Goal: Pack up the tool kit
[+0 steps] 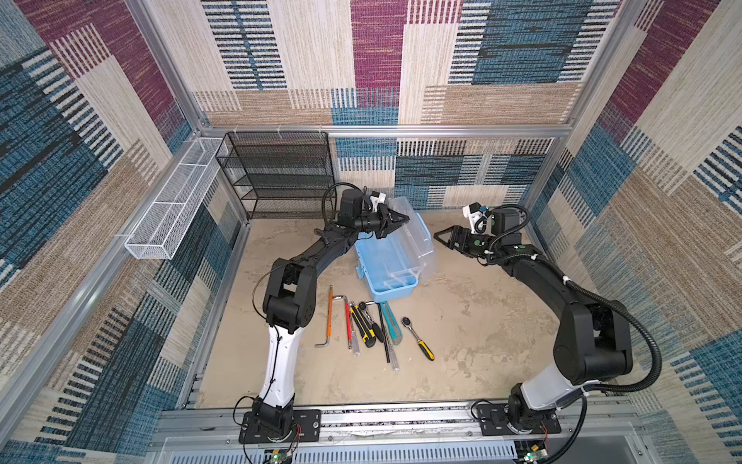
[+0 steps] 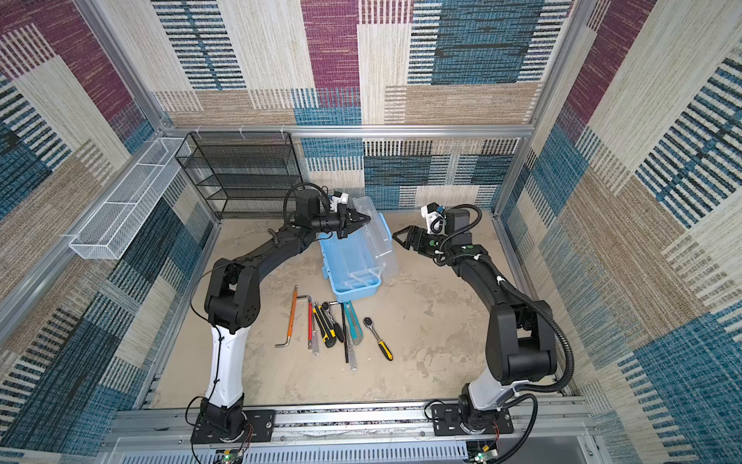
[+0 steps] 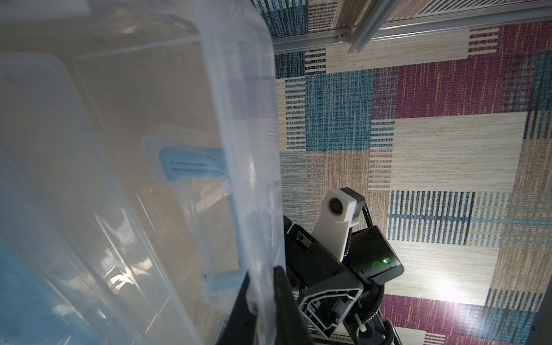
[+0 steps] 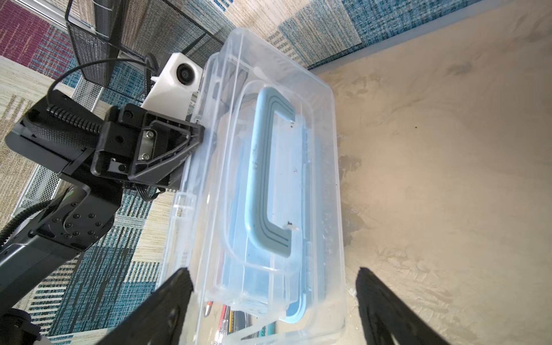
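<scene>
Tool kit case (image 1: 388, 294) near black rack (image 1: 281, 176)

Left fingers (image 3: 282, 286) half hidden (behind lid (image 3: 239, 119)).

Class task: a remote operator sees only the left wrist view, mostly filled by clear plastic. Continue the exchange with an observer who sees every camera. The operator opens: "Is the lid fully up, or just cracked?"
Observer: Your left gripper is shut on the edge of the transparent lid, holding it well up over the blue case.
Operator: Is the other gripper open?
Observer: The right gripper is open, close beside the lid, gripping nothing.
Operator: Where are the tools?
Observer: The tools lie in a row on the table, between the case and the arm bases.
</scene>
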Available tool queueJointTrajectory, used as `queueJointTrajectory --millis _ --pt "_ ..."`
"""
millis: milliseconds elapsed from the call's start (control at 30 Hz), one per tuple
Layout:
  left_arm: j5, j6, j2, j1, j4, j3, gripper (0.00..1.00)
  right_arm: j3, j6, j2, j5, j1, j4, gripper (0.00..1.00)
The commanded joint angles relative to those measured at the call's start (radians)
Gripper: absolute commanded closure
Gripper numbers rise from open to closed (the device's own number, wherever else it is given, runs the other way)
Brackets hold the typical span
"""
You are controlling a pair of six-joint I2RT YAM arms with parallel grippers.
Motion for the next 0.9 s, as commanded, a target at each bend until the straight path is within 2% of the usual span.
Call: queueJointTrajectory --millis 0,267,500,633,867 --pt "0.017 0.052 0.010 0.001 -0.004 0.040 0.94 -0.004 -0.019 -0.006 0.000 0.001 0.024 0.12" --pt "0.000 0.104 0.036 0.001 -0.164 0.128 0.93 0.000 -0.048 -0.023 0.001 0.001 0.018 0.10" --pt "-0.020 0.105 0.058 0.001 -0.227 0.175 0.87 0.034 -0.088 -0.026 0.021 0.001 -0.035 0.08" --pt "-0.033 0.117 0.065 0.001 -0.280 0.201 0.81 0.041 -0.103 -0.021 0.029 0.003 -0.048 0.08" --pt "-0.060 0.134 0.072 0.000 -0.338 0.229 0.62 0.051 -0.134 -0.026 0.051 0.008 -0.073 0.07"
